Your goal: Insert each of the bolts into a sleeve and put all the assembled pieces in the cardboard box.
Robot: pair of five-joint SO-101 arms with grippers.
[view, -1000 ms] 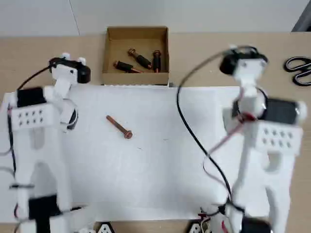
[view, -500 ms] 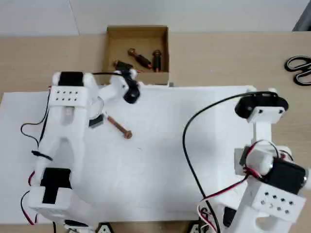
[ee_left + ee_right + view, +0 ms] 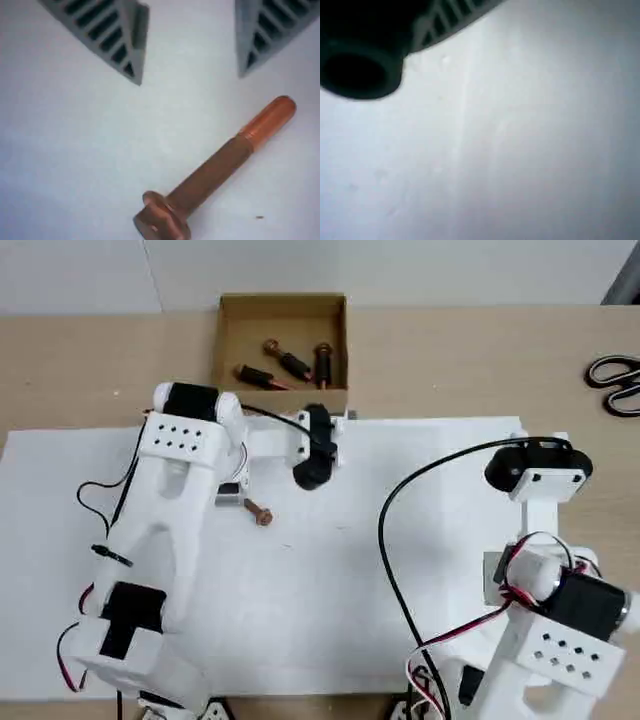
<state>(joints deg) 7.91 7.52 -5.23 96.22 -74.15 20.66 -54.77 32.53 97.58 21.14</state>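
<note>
Bolt (image 3: 259, 513) lies slantwise on the desk's (image 3: 450, 360) white sheet (image 3: 330, 630) in the high view, partly under the left arm (image 3: 180, 500); the right arm (image 3: 548, 540) stands well apart. Left wrist view: left gripper (image 3: 190, 77) open, bolt (image 3: 215, 170) just beside its tips, lying oblique to the gap. Right wrist view: right gripper (image 3: 450, 17), state I cannot tell.

Overhead camera; two close, downward wrist cameras

Bright even light, faint soft shadow beside bolt (image 3: 215, 172), right wrist view dimmer
</note>
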